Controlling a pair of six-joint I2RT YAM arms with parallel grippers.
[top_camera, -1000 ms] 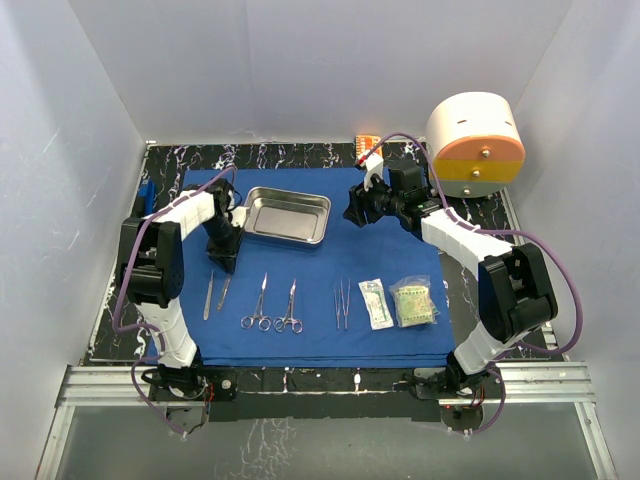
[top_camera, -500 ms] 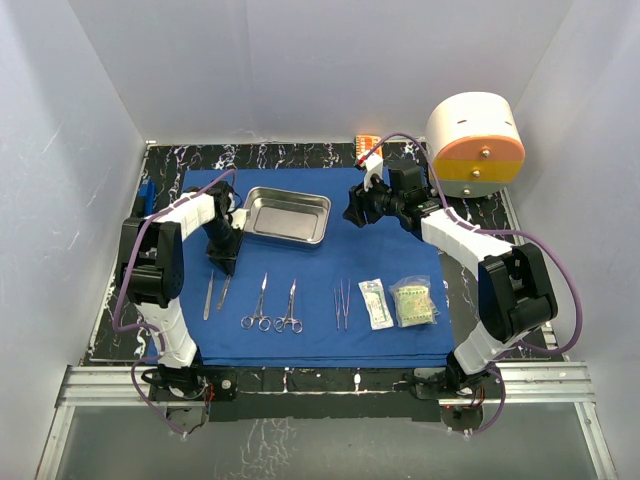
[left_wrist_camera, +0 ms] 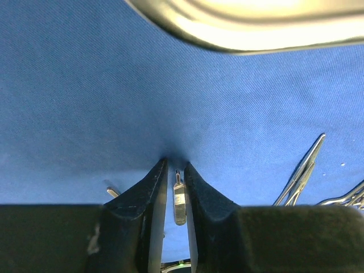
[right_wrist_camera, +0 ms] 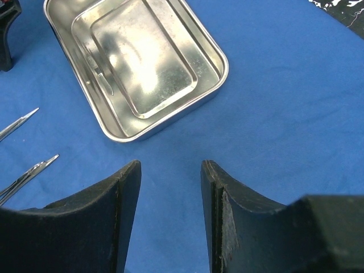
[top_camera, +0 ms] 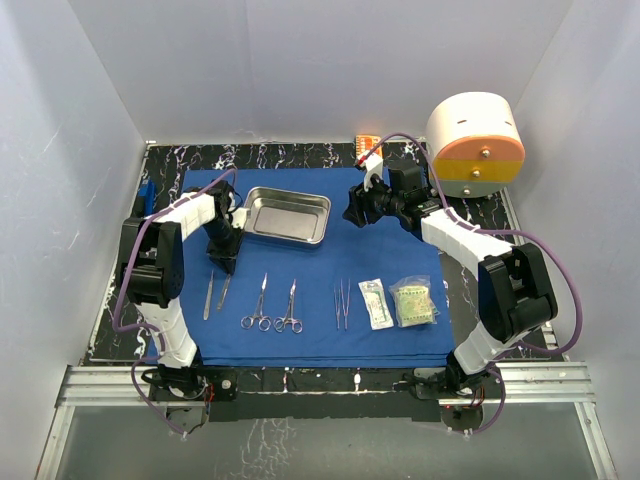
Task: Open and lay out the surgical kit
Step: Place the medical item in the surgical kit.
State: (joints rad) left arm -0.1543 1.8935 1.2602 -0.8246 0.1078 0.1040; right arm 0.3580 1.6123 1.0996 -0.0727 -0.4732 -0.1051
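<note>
The royal-blue cloth lies spread flat, with the steel tray, a small slim instrument in it, on its far left part. In a row nearer me lie two slim instruments, two ring-handled forceps, tweezers and two sealed packets. My left gripper is down on the cloth, its jaws a narrow gap apart around the far tip of a slim instrument. My right gripper is open and empty above bare cloth, just right of the tray.
A big cream-and-orange cylinder stands at the back right. A small orange box sits behind the cloth. A small blue object lies at the table's left edge. White walls close in three sides.
</note>
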